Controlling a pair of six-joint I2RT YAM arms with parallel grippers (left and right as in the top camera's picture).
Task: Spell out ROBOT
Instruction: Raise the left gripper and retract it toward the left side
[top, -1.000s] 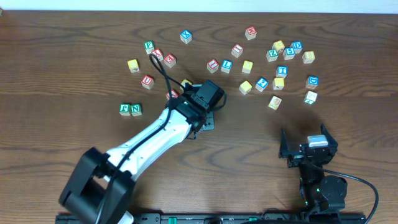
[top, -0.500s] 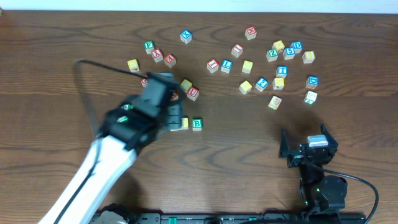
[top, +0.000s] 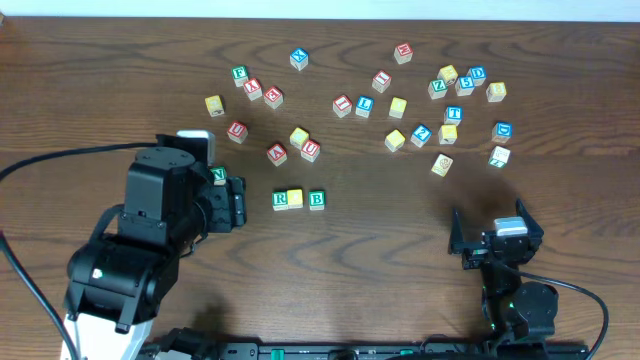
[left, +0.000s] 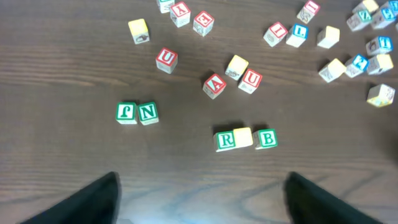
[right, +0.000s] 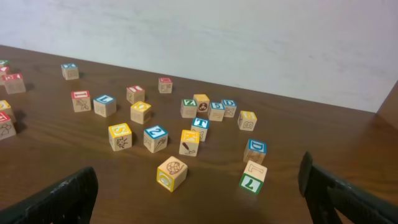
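A row of three blocks lies on the table: a green R (top: 280, 200), a yellow block (top: 295, 198) and a green B (top: 316, 199), the B a small gap apart from the other two. In the left wrist view they show as R (left: 225, 140), the yellow block (left: 242, 137) and B (left: 266, 138). My left gripper (top: 237, 201) is open and empty, left of the row and apart from it; its fingers frame the bare wood in the left wrist view (left: 202, 208). My right gripper (top: 496, 238) is open and empty at the front right (right: 199, 211). A blue T block (top: 453, 114) sits in the right cluster.
Loose letter blocks are scattered across the back: red U (left: 166, 59), red A (left: 214, 84), another red U (left: 251, 79), green J (left: 126, 112) and green N (left: 148, 112). A cluster at the back right includes a yellow-rimmed block (right: 172, 173) and a green 7 block (right: 252, 177).
My left arm has drawn back from the row toward the front left. The green B now lies uncovered at the row's right end. The right arm has not moved.
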